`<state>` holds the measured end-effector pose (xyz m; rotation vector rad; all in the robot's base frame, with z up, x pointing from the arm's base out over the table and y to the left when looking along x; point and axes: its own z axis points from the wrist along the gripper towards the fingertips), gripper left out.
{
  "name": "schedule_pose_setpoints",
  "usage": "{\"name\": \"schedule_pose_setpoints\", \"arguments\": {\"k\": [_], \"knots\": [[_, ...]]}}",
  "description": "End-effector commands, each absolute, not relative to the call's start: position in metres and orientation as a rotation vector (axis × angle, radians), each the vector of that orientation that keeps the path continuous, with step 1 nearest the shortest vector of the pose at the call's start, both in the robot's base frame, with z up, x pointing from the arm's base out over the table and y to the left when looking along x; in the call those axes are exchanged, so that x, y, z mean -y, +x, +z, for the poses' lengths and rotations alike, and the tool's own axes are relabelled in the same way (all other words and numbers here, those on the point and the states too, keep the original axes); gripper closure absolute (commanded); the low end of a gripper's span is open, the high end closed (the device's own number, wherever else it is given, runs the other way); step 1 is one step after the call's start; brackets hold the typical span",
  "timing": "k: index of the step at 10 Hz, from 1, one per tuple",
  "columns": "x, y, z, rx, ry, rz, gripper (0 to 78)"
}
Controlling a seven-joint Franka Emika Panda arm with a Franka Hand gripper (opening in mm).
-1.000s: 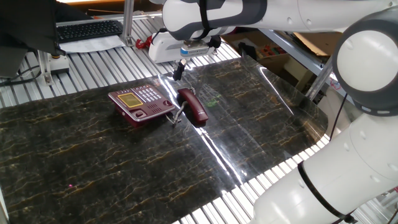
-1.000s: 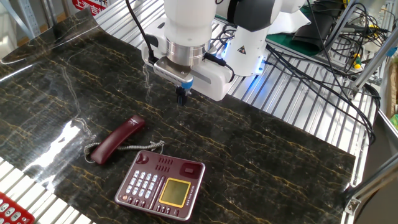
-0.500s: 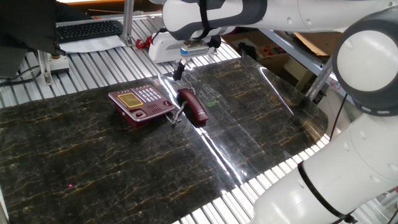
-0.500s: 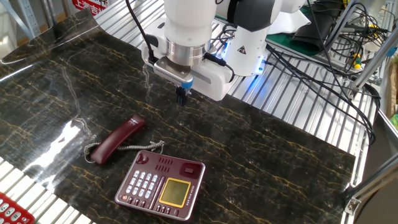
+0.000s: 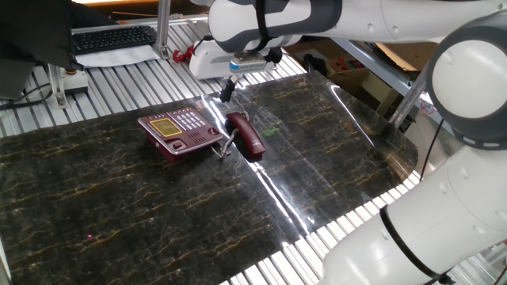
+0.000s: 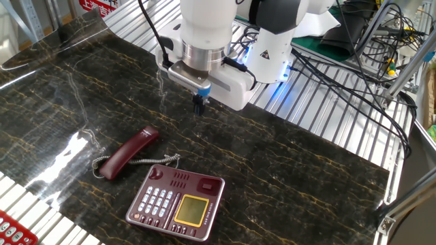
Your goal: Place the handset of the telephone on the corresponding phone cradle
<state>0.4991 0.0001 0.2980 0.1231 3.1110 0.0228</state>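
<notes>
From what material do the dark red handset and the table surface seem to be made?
The handset looks like glossy moulded plastic: smooth, rounded edges, with a light sheen along its top. The table surface looks like dark marble with golden veins, but its mirror-like glare and a lifted transparent edge suggest a printed pattern under a clear plastic sheet; real stone cannot be excluded.

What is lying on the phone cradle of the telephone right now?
Nothing: the phone cradle is bare. The handset lies on the dark mat beside the telephone, linked by its coiled cord.
</notes>
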Motion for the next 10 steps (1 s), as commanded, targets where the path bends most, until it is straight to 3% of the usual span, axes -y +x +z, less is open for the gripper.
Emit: {"name": "schedule_pose_setpoints", "arguments": {"k": [1,10], "knots": [[-0.0004,0.4993,0.2987,-3.046,0.322,0.05,77.6],[-0.001,0.4999,0.2976,-3.04,0.348,0.089,77.6]]}}
